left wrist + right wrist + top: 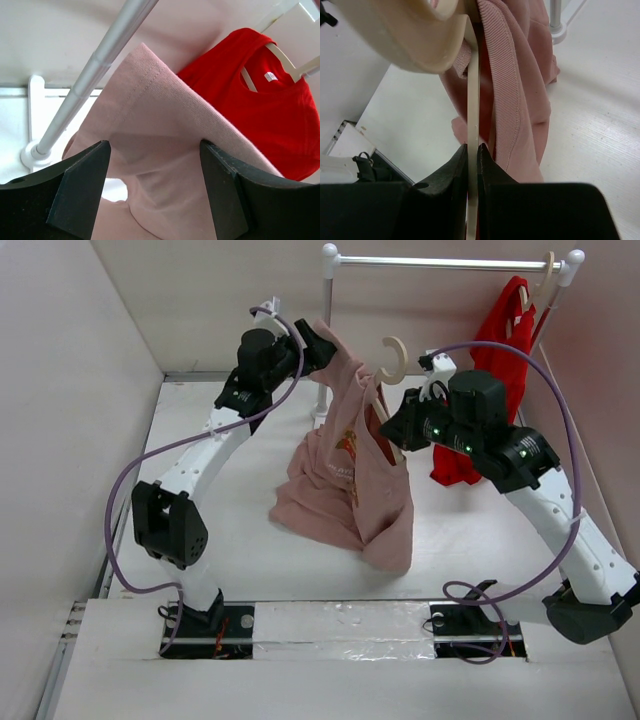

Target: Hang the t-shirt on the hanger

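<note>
The dusty pink t-shirt hangs bunched above the table, its lower folds resting on it. My left gripper is up at the shirt's top left. In the left wrist view its jaws stand wide apart, with the shirt's hemmed edge draped across and between them. My right gripper is shut on a thin arm of the cream hanger, whose hook sticks up above the shirt. In the right wrist view the shirt's ribbed collar lies against the hanger arm.
A white clothes rack stands at the back, its left post just behind the shirt. A bright red garment hangs on another hanger at the rack's right end. Walls close in on the left, back and right.
</note>
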